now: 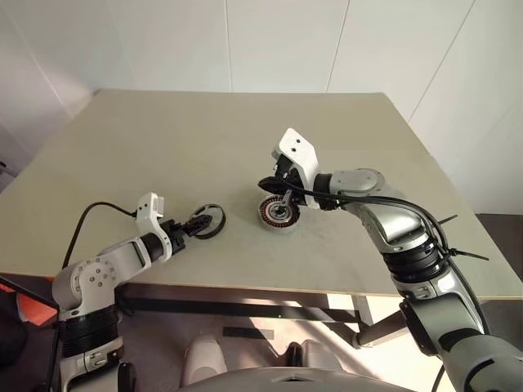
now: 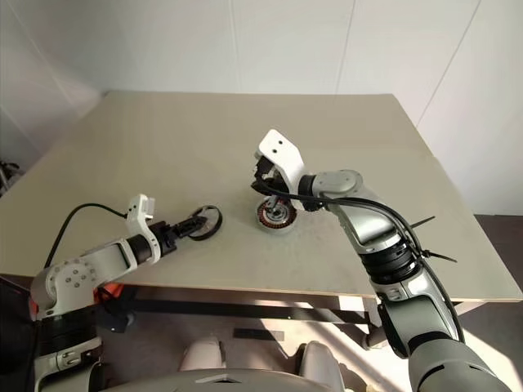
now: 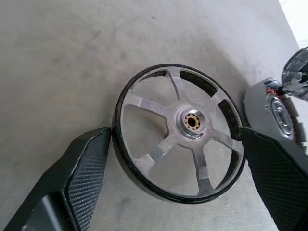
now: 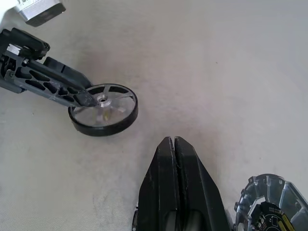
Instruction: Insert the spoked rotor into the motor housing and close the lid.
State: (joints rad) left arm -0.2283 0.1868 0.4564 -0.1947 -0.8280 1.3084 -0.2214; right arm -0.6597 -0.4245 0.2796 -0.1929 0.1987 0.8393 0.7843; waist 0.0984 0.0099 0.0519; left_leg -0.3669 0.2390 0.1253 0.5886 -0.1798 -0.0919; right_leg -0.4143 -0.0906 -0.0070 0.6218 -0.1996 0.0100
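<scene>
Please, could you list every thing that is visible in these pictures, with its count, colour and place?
Table: one, beige, in front of the robot, before white walls.
Spoked rotor: one, silver spokes with black rim, near the table's front edge, between the left gripper's fingers.
Motor housing: one, silver with copper-coloured windings, on the table to the right of the rotor, under the right gripper.
Left gripper: one, black fingers, spread wide on either side of the rotor's rim.
Right gripper: one, black fingers, shut, empty, above the housing.

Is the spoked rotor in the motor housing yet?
Out. The spoked rotor is held between the left claw's fingers, apart from the motor housing.
</scene>
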